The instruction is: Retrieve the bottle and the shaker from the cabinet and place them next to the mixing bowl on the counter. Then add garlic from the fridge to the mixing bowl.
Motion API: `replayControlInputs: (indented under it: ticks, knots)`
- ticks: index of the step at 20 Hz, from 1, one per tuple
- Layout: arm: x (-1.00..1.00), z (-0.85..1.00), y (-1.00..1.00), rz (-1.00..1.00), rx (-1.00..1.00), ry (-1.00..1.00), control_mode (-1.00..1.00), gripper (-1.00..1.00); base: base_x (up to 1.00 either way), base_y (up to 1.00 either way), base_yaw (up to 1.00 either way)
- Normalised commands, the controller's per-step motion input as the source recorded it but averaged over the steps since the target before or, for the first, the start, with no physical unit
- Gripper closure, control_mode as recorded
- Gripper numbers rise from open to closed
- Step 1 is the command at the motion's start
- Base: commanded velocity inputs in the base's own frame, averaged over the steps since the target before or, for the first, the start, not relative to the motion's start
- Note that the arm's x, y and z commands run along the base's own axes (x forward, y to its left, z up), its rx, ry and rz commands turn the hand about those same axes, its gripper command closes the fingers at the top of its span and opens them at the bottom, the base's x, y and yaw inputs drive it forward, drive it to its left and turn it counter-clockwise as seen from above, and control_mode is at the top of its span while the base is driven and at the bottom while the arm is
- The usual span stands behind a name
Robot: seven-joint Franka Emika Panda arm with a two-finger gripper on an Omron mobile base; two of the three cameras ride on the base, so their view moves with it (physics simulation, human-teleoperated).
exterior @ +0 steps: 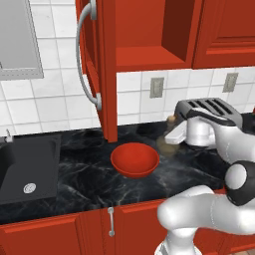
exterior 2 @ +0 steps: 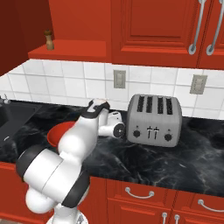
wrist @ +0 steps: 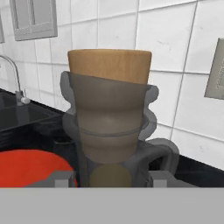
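Observation:
My gripper (wrist: 111, 177) is shut on the bottle (wrist: 109, 127), an olive-brown glass bottle with a tan stopper, gripped high, just below the stopper. The bottle (exterior: 167, 144) stands upright, low over the black counter (exterior: 79, 191), just right of the red mixing bowl (exterior: 134, 159), with my gripper (exterior: 173, 135) around it. I cannot tell if its base touches the counter. The bowl (wrist: 30, 168) lies at the lower left of the hand view. A small brown shaker (exterior 2: 49, 39) stands on the shelf of the open red cabinet (exterior 2: 74, 46). The garlic and the fridge are out of view.
The cabinet door (exterior: 102, 69) hangs open above the counter, left of the bowl. A silver toaster (exterior 2: 154, 119) stands right of the hand. A black sink (exterior: 27, 169) with a faucet (wrist: 15, 81) lies far left. My white arm (exterior 2: 78, 140) reaches in to the right of the bowl (exterior 2: 56, 133).

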Motion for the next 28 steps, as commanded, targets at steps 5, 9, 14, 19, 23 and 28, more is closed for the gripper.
replayControlInputs:
  ticks: [5, 9, 14, 19, 23, 28]
  knots:
    - [0.16, -0.28, 0.00, 0.00, 0.05, -0.01, -1.00, 1.00, 0.00, 0.00, 0.00]
    - [0.19, -0.36, 0.00, 0.00, 0.00, 0.00, -1.00, 1.00, 0.00, 0.00, 0.00]
    - [0.19, -0.22, 0.00, 0.00, -0.02, 0.00, -1.00, 1.00, 0.00, 0.00, 0.00]
    - [0.16, -0.08, 0.00, 0.00, 0.00, -0.03, -1.00, 1.00, 0.00, 0.00, 0.00]
    - [0.00, -0.21, -0.05, 0.00, 0.00, -0.02, -1.00, 1.00, 0.00, 0.00, 0.00]
    - [-0.14, -0.12, -0.28, 0.00, 0.03, 0.00, -1.00, 1.00, 0.00, 0.00, 0.00]
